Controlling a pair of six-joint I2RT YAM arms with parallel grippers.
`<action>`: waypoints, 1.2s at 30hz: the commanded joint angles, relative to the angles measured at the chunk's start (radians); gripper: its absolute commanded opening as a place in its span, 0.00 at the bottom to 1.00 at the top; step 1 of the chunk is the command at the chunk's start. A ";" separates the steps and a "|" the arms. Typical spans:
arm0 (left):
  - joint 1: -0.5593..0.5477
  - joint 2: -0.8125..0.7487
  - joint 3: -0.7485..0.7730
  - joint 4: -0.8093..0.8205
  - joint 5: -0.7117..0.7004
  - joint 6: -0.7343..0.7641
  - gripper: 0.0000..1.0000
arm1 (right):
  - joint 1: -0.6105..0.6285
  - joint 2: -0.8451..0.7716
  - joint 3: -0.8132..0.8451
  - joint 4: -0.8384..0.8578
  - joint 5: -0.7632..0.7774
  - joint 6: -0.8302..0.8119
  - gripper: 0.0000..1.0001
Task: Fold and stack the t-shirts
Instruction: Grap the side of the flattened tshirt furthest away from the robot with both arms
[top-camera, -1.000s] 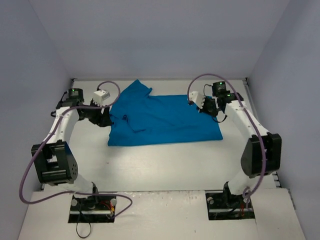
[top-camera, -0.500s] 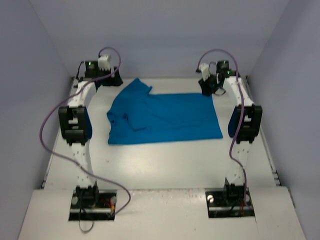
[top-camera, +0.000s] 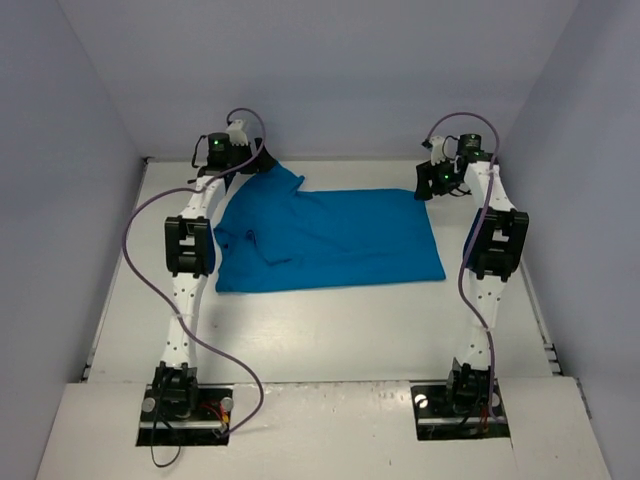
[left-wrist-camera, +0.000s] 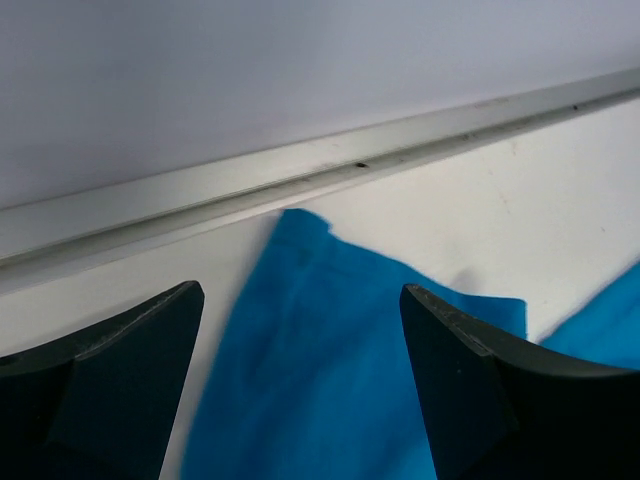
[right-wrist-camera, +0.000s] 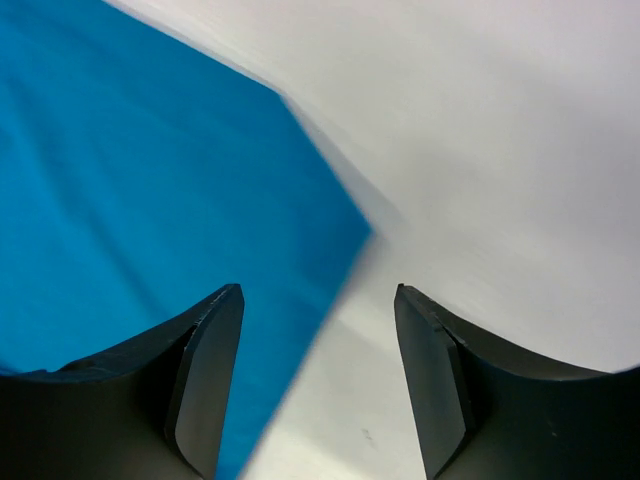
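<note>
The teal-blue t-shirt (top-camera: 330, 235) lies spread on the white table, its body folded into a rough rectangle with one sleeve pointing to the far left. My left gripper (top-camera: 258, 163) hovers over that sleeve near the back wall. In the left wrist view the left gripper (left-wrist-camera: 298, 290) is open, with the sleeve (left-wrist-camera: 330, 360) lying flat between and below its fingers. My right gripper (top-camera: 428, 185) hangs over the shirt's far right corner. Seen from the right wrist, the right gripper (right-wrist-camera: 318, 290) is open and holds nothing, straddling the cloth's edge (right-wrist-camera: 150, 180).
A metal rail (left-wrist-camera: 360, 160) runs along the table's far edge under the back wall. Side walls close in the table on both sides. Purple cables (top-camera: 150, 215) loop off both outstretched arms.
Both arms have stretched out toward the far edge. The left gripper went from beside the shirt's left side to the far sleeve. The right gripper opened and moved to the far right corner.
</note>
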 joint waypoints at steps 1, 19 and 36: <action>-0.035 0.000 0.144 0.071 0.018 -0.030 0.78 | -0.041 0.007 0.069 0.009 -0.059 0.068 0.60; -0.032 0.045 0.204 0.059 -0.133 0.074 0.76 | -0.088 0.118 0.150 0.019 -0.096 0.137 0.69; -0.063 0.104 0.209 0.025 -0.103 0.080 0.48 | -0.053 0.215 0.200 0.075 -0.130 0.205 0.68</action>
